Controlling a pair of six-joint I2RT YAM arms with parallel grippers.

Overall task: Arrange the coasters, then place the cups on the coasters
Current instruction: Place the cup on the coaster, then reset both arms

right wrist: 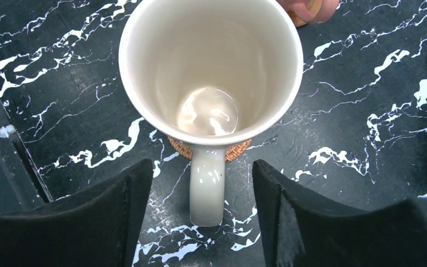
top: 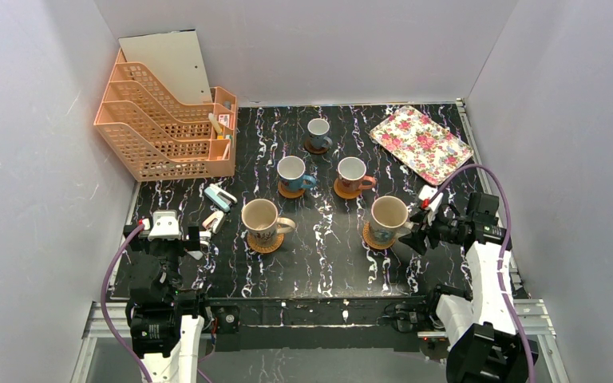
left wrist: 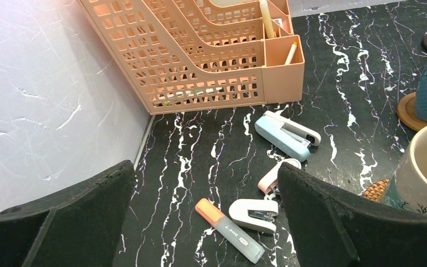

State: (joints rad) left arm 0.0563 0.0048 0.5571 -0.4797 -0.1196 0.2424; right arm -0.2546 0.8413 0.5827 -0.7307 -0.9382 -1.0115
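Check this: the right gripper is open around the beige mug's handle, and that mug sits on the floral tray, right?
No: the beige mug sits on a wicker coaster, not the floral tray, per the right wrist view. The right gripper is open around its handle.

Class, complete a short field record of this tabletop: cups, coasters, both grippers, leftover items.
cups: five ceramic handled mugs, each on a round coaster
right gripper: open, either side of the handle of large beige mug on woven wicker coaster
left gripper: open, empty, over small white stapler
other items: rectangular floral tray; orange plastic file rack
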